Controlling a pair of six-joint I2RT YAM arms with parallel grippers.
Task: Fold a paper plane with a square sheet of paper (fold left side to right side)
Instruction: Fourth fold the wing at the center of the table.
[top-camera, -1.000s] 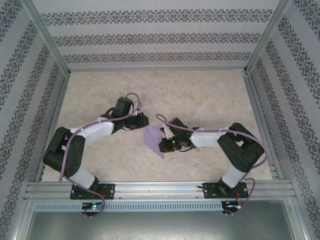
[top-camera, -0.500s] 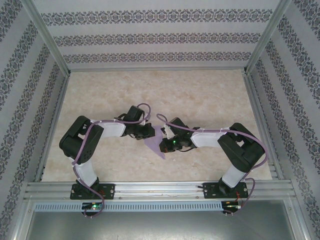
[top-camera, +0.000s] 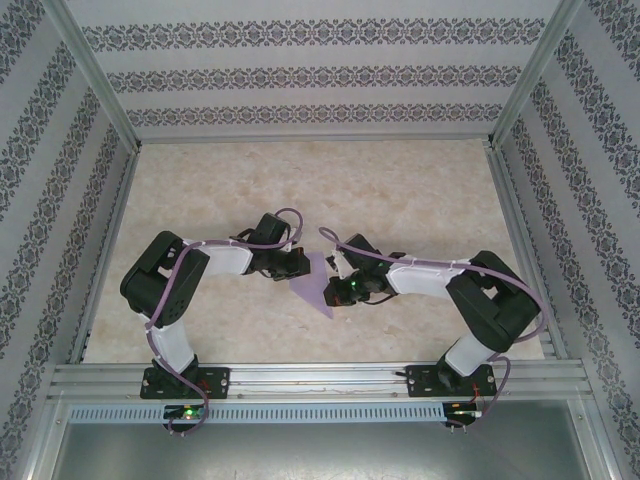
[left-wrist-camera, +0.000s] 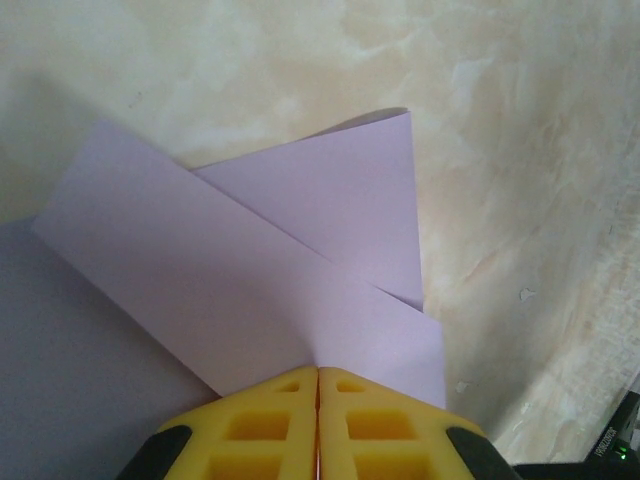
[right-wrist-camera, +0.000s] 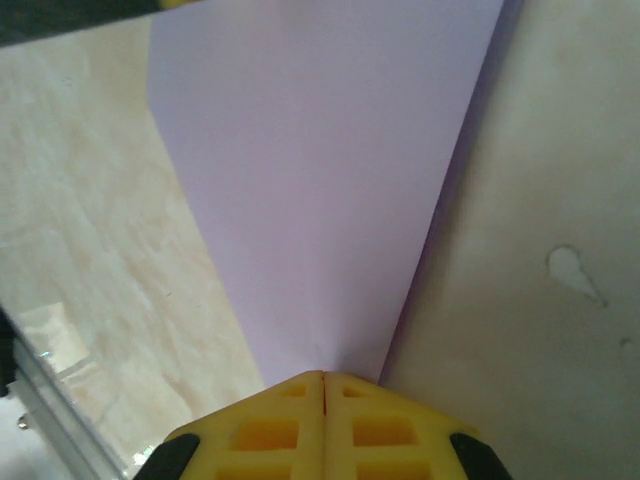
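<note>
The lavender sheet of paper (top-camera: 312, 285) is sitting mid-bench (top-camera: 400, 190), folded into overlapping flaps that taper to a point. I'm seeing my right hand (right-wrist-camera: 323, 378) pinching that point, fully closed. My left hand (left-wrist-camera: 318, 372), also closed, is touching the sheet's edge.

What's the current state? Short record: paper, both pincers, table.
paper: lavender folded paper, creased into overlapping triangular flaps, between the two arms
left pincer: shut, tips at the paper's edge; pinching or pressing, cannot tell
right pincer: shut on the paper's narrow end
table: marbled beige
fold stage: partly folded, no finished plane yet
</note>
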